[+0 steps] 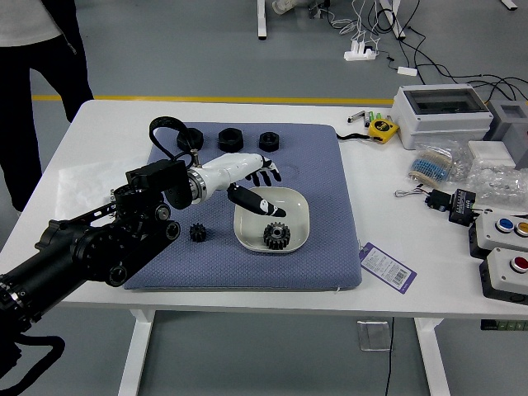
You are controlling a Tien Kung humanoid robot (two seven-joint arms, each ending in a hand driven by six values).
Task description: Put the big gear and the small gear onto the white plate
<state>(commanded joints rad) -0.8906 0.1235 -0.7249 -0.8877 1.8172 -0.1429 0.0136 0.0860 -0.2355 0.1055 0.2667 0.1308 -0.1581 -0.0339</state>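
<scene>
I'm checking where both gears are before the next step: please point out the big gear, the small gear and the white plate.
Big gear (276,237): head view, middle of its face.
Small gear (198,233): head view, its centre.
White plate (294,212): head view, bare inner surface.

Here comes the left arm (99,249), black and jointed, in from the lower left corner, angling up and across to the right! Round caps (162,213) stud its joints, and a black cable (170,120) loops high over the wrist (196,185), which wears a pale metallic band. Out front, the left hand (227,173) reaches rightward, white across its back, dark at the tips. And it's open, holding nothing! The upper fingers (268,172) bend slightly, spread a little apart, while one long dark digit (256,201) slants down and right below them, a clear gap between.
</scene>
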